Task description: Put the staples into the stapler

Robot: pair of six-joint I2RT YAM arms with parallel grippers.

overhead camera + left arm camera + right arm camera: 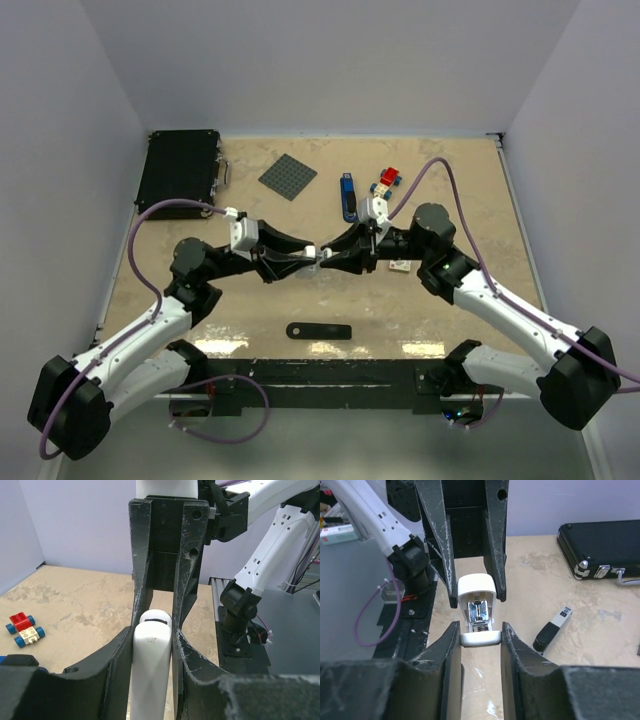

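**Stapler gripped by both claws, staples not yet loaded**

At the upper left of the top view, a black hard case [180, 170] lies on the beige marbled worktop [460, 180], and nothing touches it. Right of it, at frame centre, the left claw [152, 636] is clenched on the rounded body of the white plastic stapler [476, 587]. Its fingers press both flanks and seem to hold the stapler clear of the worktop.

The right claw [479, 630] meets the stapler from the other side. It is set to a slim gap and pinches the white end lip, with no daylight visible on either side. Between the two grips, the right wrist view shows a metal channel and spring inside the shell. The magazine looks exposed, and I see no staple strip in it.

Further right, the small pale grey-white box of staples [400, 266] appears to lie on the worktop just beside the right arm, in neither claw.

By my reading, the stapler is picked up and presented. Fetching the staples, seating them and closing the stapler are all left to do.
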